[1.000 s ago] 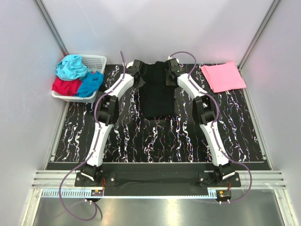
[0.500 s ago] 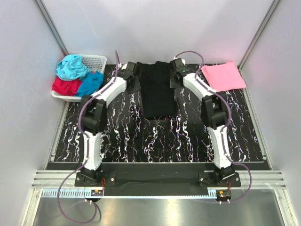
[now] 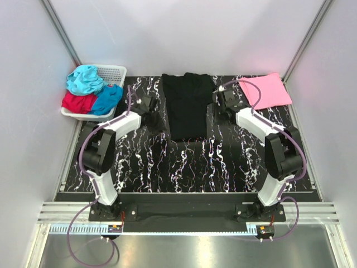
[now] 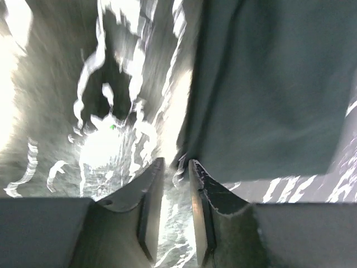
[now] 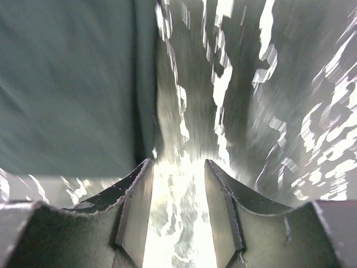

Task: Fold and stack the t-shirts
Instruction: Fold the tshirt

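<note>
**Mia:** Where is the big black cloth t-shirt [image 3: 188,106]?

**Tom:** It lies flat at the far middle of the black table with white streaks [image 3: 184,162]. It is folded into a rough rectangle.

**Mia:** What about the left gripper [image 4: 174,167]?

**Tom:** It is low over the table, just beside the shirt's left edge. Its two fingers are only a little way apart, and nothing is between them.

**Mia:** And the right gripper [image 5: 178,166]?

**Tom:** It is by the shirt's right edge. Its fingers are wider apart, and it holds nothing too.

**Mia:** Where are the other shirts?

**Tom:** The pink cloth t-shirt [image 3: 266,90] lies folded in the far right corner. The teal t-shirt [image 3: 85,79], the red t-shirt [image 3: 75,102] and the blue t-shirt [image 3: 107,97] are bunched up in the white plastic lattice basket [image 3: 114,71] at the far left.
</note>
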Robot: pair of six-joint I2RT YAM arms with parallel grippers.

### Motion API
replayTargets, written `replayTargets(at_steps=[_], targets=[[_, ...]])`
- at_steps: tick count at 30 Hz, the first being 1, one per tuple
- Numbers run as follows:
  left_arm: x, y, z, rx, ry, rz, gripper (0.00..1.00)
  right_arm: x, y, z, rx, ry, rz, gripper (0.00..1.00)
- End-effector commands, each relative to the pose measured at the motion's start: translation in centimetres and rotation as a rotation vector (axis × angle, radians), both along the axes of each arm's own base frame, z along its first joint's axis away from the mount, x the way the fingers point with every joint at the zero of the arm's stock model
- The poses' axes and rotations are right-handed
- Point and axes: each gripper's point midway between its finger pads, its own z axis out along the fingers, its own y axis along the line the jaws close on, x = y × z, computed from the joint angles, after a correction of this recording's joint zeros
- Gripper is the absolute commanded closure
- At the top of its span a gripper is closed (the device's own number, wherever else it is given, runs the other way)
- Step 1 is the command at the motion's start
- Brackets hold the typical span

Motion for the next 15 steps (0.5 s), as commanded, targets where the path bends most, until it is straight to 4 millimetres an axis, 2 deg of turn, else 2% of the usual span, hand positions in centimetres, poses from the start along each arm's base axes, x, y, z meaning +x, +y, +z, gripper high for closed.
replayTargets(at_steps=[1, 6, 9, 15], targets=[[-0.8, -3.2, 1.1, -0.211, -0.059, -0.058, 0.71, -1.4, 1.7, -0.4, 0.120, -0.005, 0.055, 0.52], [-1.6, -3.9, 0.6, -0.256, -0.045, -0.076, 0.72, -1.4, 2.5, -0.5, 0.148, 0.002, 0.072, 0.53], [-1.8, -4.1, 1.0, -0.272, -0.059, -0.088, 0.71, -1.4, 3.2, -0.4, 0.161, 0.003, 0.094, 0.53], [-1.2, -5.0, 0.1, -0.298, -0.035, -0.104, 0.69, -1.6, 4.7, -2.1, 0.200, 0.056, 0.137, 0.53]])
